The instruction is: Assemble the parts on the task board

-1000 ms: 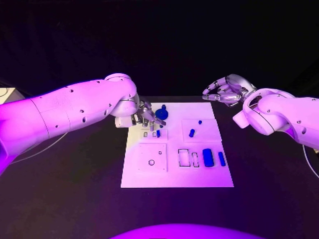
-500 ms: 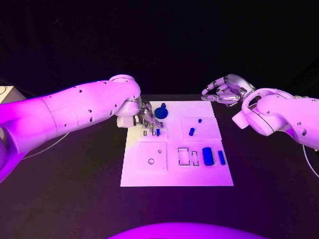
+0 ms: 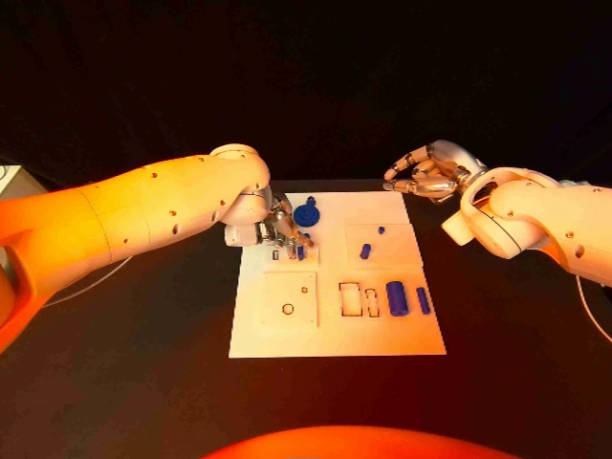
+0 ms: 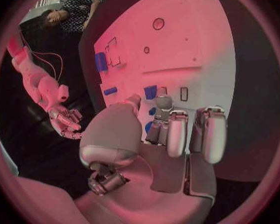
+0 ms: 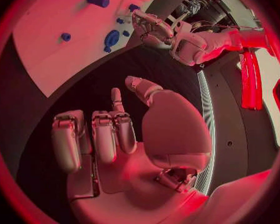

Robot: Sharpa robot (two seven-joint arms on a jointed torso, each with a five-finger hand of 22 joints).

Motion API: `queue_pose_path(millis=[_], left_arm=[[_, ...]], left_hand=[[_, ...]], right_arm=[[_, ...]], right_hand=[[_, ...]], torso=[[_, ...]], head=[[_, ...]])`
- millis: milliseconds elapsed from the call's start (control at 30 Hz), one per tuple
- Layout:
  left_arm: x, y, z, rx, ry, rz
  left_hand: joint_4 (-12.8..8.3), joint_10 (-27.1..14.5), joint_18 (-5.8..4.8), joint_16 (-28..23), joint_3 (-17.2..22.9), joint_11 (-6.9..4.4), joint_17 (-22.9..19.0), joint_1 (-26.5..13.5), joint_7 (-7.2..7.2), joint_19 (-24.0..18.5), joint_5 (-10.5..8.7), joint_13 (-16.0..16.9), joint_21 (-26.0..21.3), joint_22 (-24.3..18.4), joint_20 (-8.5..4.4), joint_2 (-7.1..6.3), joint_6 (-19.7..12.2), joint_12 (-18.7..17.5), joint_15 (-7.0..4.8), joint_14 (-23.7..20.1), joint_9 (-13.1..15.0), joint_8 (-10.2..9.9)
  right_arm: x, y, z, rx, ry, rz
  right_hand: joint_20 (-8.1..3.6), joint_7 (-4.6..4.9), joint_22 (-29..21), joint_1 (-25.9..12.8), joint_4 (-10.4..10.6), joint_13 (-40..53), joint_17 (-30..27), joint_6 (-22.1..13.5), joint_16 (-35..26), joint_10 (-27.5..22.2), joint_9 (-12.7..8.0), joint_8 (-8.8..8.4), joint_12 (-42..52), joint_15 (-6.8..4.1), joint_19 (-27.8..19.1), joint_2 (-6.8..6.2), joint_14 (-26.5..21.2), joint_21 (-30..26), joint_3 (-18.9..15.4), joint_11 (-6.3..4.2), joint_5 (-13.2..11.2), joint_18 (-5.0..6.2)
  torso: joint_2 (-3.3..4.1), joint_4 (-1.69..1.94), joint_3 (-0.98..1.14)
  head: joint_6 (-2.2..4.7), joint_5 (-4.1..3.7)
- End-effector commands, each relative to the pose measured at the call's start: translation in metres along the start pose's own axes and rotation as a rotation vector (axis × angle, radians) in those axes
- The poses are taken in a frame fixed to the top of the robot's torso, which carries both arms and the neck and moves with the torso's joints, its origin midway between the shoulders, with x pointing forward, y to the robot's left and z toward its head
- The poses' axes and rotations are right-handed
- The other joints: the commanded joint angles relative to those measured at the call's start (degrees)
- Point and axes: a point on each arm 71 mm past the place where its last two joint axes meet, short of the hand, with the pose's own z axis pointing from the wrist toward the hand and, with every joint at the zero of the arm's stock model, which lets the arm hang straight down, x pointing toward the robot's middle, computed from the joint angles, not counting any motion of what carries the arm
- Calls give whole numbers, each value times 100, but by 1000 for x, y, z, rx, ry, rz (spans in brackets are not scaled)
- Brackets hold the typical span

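Left hand point(image 3: 281, 229) had dropped lower onto the board's point(image 3: 337, 335) far-left slots, fingers curled around a small blue part point(image 4: 150, 92), seemingly about to grasp it. Right hand point(image 3: 424, 175) stayed off the board, curled in, holding nothing.

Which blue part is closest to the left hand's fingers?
The small blue part at the left hand's fingertips, just below the round blue part; the others lie further right.

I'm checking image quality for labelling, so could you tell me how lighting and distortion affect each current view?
Head view: orange light tints the task board and both arms, and the background is black. Left wrist view: pink-red cast, and fisheye bends the board's edges behind the left hand. Right wrist view: strong red cast, with the right hand large in front and the board edge curved.
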Motion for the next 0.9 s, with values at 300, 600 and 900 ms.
queue_pose_path(millis=[300, 600, 900], left_arm=[[3, -3, 0, 19, 31, -18], [2, -3, 1, 19, 37, -27], [3, -3, 3, 17, 41, -32]], left_hand=[[-44, -65, -43, 20, 612, -22, 1509, 406, -16, 246, -5, 4, 23, 965, -56, -119, -49, 13, -43, 606, 108, -71], [-106, -49, -43, 20, 1569, -36, 1509, 545, -25, 246, -17, 10, 20, 969, -73, -394, -5, 7, -56, 606, 232, -146], [-62, -29, -43, 20, 1684, -29, 1509, 442, -18, 248, -27, 23, 21, 973, -70, -455, 10, 19, -51, 606, 261, -153]], right_arm=[[2, 1, 1, 0, 13, -1], [4, 1, 1, 2, 23, 0], [5, 2, 1, 1, 29, 1]], right_hand=[[8, 6, 1509, 36, 1, 1508, 1508, -30, 21, 606, 0, -36, 21, 24, 629, 7, 626, 21, 32, 40, -32, -37], [8, 6, 1509, 36, 1, 1508, 1508, -30, 21, 606, 0, -36, 21, 24, 629, 7, 626, 21, 32, 40, -32, -37], [11, 8, 1509, 33, 5, 1508, 1508, -28, 21, 606, 1, -40, 21, 27, 629, 10, 626, 21, 32, 43, -36, -37]], torso=[[-2, 5, 1], [3, 1, 1], [6, -6, 3]], head=[[-19, 9], [-20, -3], [-46, 10]])
